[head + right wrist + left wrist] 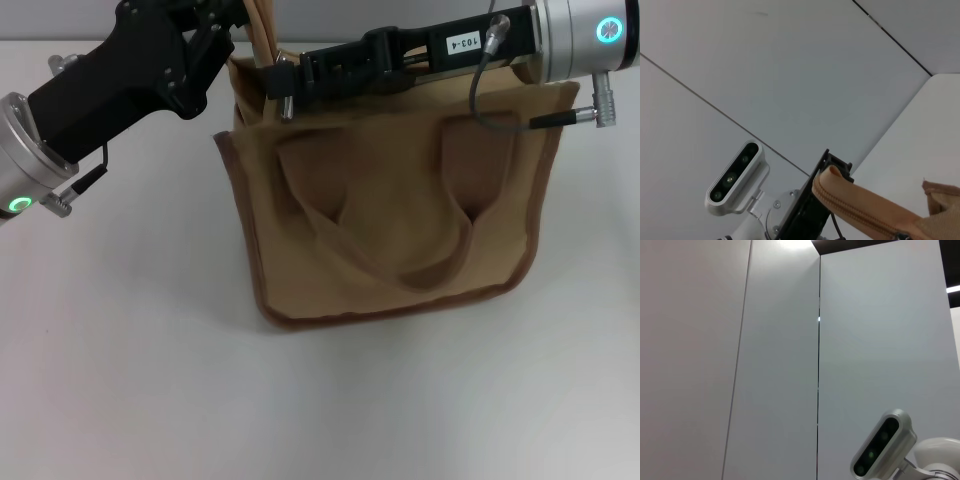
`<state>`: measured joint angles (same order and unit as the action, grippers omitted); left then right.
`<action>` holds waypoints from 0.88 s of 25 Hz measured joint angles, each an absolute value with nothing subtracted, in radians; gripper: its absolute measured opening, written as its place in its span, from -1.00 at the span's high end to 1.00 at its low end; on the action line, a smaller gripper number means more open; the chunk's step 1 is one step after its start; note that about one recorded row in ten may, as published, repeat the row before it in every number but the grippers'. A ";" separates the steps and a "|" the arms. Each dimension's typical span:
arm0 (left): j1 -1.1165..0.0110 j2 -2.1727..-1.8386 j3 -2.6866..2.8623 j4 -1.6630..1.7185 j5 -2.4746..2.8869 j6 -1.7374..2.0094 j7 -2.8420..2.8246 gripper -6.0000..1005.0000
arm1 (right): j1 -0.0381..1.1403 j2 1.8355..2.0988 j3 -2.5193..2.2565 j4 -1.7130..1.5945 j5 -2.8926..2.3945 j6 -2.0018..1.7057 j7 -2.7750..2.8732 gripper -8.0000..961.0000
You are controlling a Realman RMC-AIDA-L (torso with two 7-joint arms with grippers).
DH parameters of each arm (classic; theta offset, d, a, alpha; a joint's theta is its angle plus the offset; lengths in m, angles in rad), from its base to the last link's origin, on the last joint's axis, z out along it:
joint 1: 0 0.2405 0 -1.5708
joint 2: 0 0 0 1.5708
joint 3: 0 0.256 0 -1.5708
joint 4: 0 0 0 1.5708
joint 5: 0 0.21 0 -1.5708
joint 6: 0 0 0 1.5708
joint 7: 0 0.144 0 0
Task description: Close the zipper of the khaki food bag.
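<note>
Tension matters here: the left gripper [232,45] should keep the bag's end corner taut while the right gripper [283,82] draws the zipper [867,207] along in a straight line. Left fingers seem clamped on the fabric end, though I cannot tell for certain; right fingers I cannot tell either. The khaki food bag [400,215] stands mid-table [130,380], boxy soft canvas, brown piping, floppy loop handles.

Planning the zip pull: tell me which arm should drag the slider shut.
Right, probably. In the head view the right gripper reaches along the khaki food bag's top, and its wrist view shows the zipper up close. The left gripper sits at the bag's left end, suited to bracing.
</note>
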<state>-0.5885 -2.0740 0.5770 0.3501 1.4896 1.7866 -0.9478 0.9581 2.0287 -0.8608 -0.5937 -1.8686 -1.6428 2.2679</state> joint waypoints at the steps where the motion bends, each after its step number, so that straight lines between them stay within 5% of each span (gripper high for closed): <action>1: -0.589 -2.074 0.577 0.350 1.490 1.786 -0.948 0.96 | 0.958 2.029 -0.861 -0.594 -1.868 -1.642 2.270 -0.57; 12: -0.592 -2.076 0.579 0.339 1.490 1.785 -0.948 0.96 | 0.953 2.029 -0.867 -0.589 -1.867 -1.628 2.277 0.26; 22: -0.592 -2.077 0.600 0.337 1.484 1.787 -0.948 0.96 | 0.951 2.037 -0.869 -0.589 -1.867 -1.613 2.277 0.27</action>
<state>-0.5922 -2.0770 0.5999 0.3375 1.4839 1.7866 -0.9480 0.9512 2.0372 -0.8686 -0.5894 -1.8673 -1.6129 2.2773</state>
